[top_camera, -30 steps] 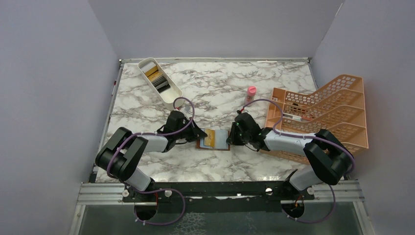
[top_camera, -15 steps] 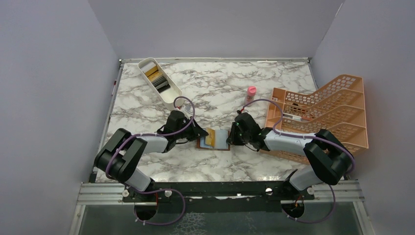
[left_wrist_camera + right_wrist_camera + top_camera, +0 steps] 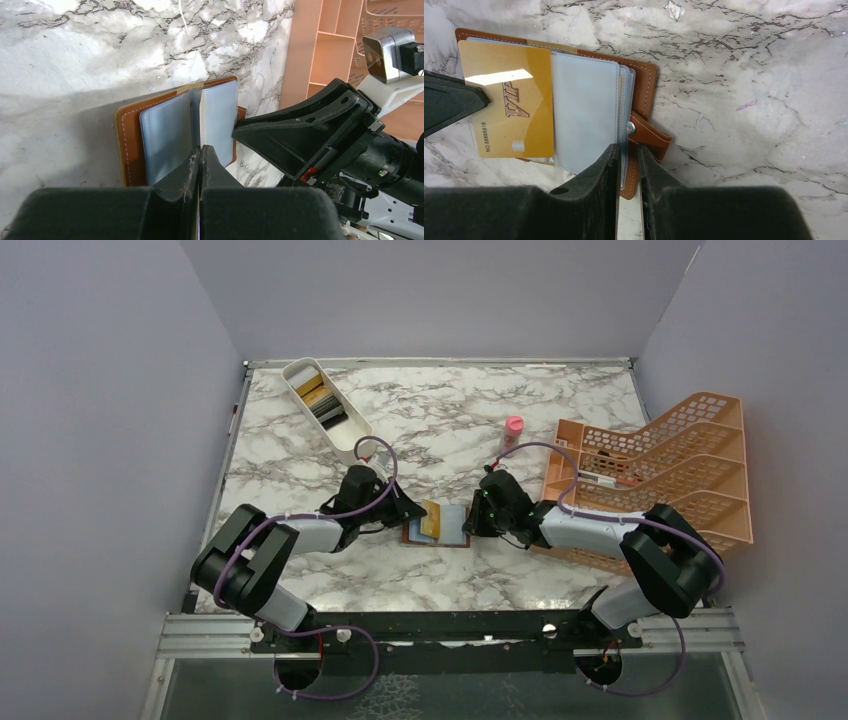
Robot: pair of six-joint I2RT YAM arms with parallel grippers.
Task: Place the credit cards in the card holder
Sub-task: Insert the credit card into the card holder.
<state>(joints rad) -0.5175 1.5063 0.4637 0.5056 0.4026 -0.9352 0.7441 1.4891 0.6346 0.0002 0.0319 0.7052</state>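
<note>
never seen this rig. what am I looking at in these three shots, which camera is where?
Two small robot arms are bolted at the near edge of a marble-pattern table. The wide picture comes from a fixed camera above and behind them; the other two come from a camera on each wrist, aimed where that arm grips. On the table: a white tray with more cards, an orange rack, a pink container and, in the middle, an open brown card holder. The left gripper is shut on a gold card at the holder's open sleeves; whether it is in one I cannot tell. The right gripper is clamped on the holder's side nearest that arm.
</note>
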